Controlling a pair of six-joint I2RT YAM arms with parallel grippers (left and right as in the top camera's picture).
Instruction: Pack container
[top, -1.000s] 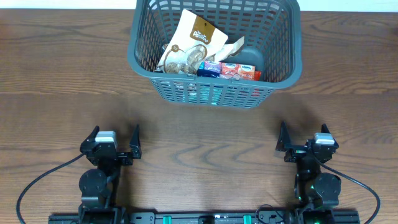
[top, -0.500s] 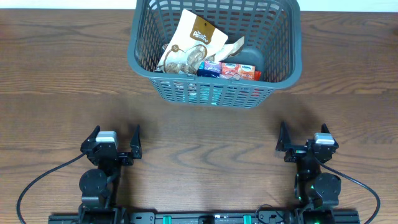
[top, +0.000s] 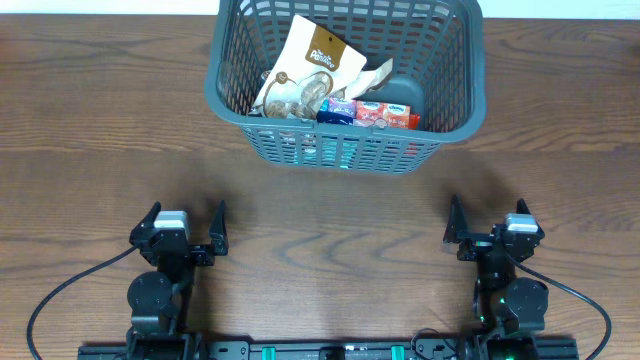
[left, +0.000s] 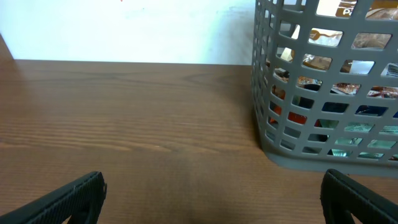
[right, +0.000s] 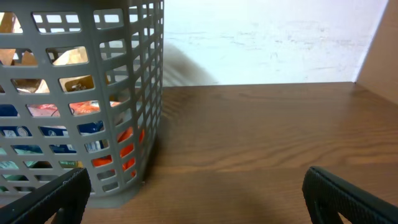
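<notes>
dark-brown wooden table (top: 100, 150): one, the grain runs left to right; wide bare stretches lie left and right of the basket and across the band between the basket and the two arms. white wall (left: 124, 31) stands beyond the far edge.

container (top: 345, 150): one, grey plastic lattice basket with a thick rim, standing upright at the far centre of the table, well apart from both grippers.

contents of container, seen from above and through the slots:
- cream pouch (top: 315, 55) with a brown round label, one, leaning on the far-left side
- clear packet (top: 290, 95) of pale brown pieces, one, below the pouch
- blue packet (top: 335, 110), one, at the near wall
- red and white packet (top: 385, 113), one, just right of the blue one
- total count cannot be told; more lies underneath.

left gripper (top: 186, 215): one, near left, jaws spread wide, grasping nothing.

right gripper (top: 487, 222): one, near right, jaws spread wide, grasping nothing.

black cables (top: 60, 290): two, one looping out from each arm at the near edge.
</notes>
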